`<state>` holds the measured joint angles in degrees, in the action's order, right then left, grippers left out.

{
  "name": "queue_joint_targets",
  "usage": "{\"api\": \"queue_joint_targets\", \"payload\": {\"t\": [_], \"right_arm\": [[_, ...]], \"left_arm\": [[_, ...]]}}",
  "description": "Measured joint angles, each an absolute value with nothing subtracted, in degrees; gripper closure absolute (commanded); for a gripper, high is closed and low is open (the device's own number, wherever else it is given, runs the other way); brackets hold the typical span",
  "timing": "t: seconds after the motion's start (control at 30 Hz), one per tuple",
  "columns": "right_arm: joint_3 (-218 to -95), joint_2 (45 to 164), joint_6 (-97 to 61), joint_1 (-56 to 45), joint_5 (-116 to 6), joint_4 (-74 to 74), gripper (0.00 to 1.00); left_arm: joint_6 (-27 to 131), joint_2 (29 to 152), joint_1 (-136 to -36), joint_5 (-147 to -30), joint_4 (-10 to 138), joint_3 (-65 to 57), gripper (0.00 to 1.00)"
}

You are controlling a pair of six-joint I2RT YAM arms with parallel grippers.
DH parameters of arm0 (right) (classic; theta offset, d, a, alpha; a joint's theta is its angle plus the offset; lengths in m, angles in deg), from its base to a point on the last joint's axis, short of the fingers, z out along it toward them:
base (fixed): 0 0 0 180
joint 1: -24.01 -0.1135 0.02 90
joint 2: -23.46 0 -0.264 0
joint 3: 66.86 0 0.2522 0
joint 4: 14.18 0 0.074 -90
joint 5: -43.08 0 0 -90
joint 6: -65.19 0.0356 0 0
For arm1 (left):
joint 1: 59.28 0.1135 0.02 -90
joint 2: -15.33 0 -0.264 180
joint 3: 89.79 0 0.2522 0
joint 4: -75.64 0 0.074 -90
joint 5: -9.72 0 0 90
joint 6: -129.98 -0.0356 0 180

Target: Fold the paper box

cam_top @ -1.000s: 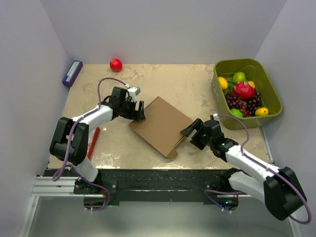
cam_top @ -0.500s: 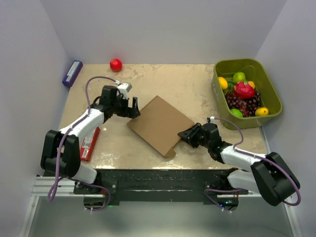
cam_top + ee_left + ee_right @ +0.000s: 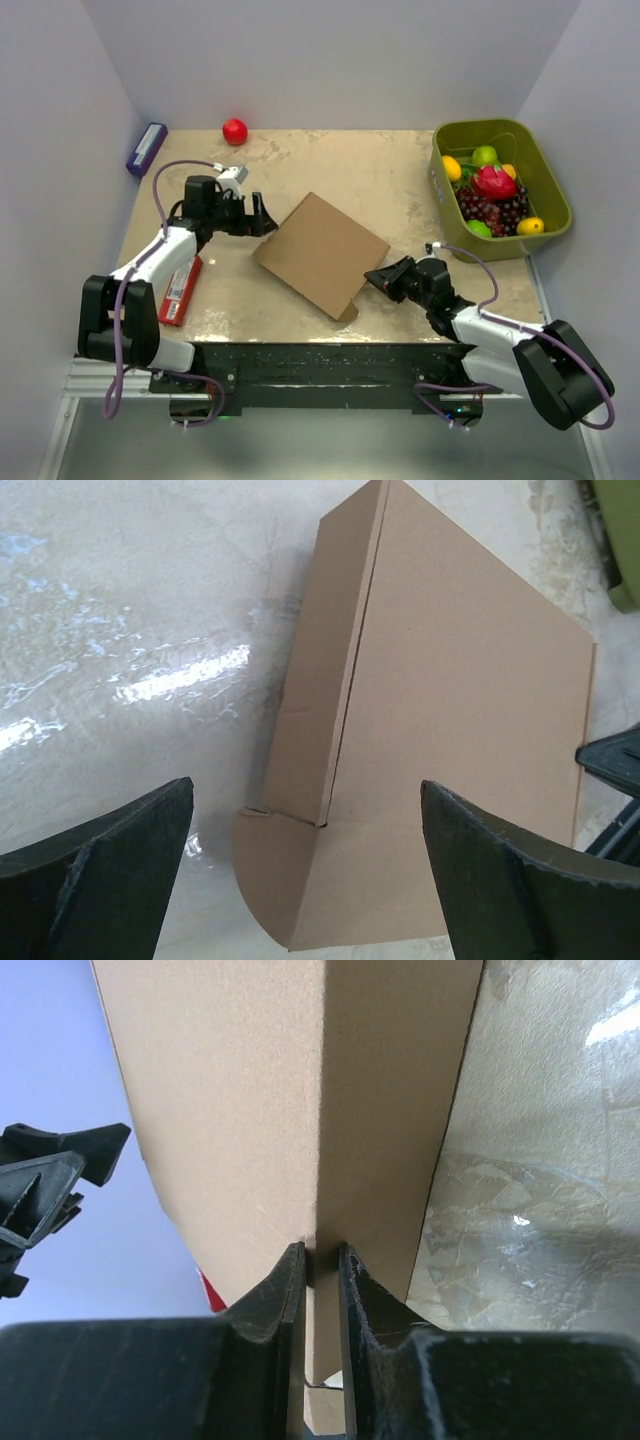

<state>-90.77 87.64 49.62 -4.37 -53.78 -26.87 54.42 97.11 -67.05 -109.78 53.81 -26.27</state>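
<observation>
Paper box [image 3: 320, 253] edge pinched by right end effector [image 3: 384, 279]; left end effector [image 3: 262, 215] spread wide, near box.

Paper box [image 3: 320, 255] sits mid-bench [image 3: 400, 170]. My left gripper [image 3: 264, 217] is just off its left corner, my right gripper [image 3: 377, 277] on its right edge. Bin [image 3: 555, 200] of fruit [image 3: 490, 195] is back right, ball [image 3: 235, 131] behind, flat pack [image 3: 180, 290] under my left arm.

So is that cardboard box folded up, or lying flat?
Mostly folded up: the paper box has a closed top and standing sides, one flap still sticking out.
</observation>
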Motion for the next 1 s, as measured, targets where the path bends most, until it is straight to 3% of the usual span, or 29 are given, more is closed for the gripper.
{"api": "queue_joint_targets", "payload": {"t": [0.53,0.63,0.83,0.87,0.93,1.0], "right_arm": [[-89.24,83.67,49.71,-4.33,-52.46,-24.62,0.98],[-89.22,83.38,49.51,-4.33,-52.42,-24.47,0.99],[-89.31,82.42,47.50,-4.20,-52.22,-23.00,0.94],[-89.31,81.96,47.02,-4.15,-52.05,-22.52,0.91],[-89.31,80.63,46.08,-4.13,-51.76,-21.52,0.86],[-89.52,79.05,44.88,-4.11,-51.37,-19.73,0.75]], "left_arm": [[59.81,106.60,-67.18,-122.74,60.10,-27.54,0.00],[61.15,107.69,-67.95,-124.68,61.70,-28.13,0.06],[64.05,109.35,-69.56,-128.14,67.29,-29.09,0.32],[64.64,109.35,-69.41,-128.68,68.12,-29.27,0.40],[65.98,109.35,-69.35,-129.36,69.89,-29.55,0.48],[67.44,109.35,-69.39,-129.80,71.40,-30.01,0.60]]}}
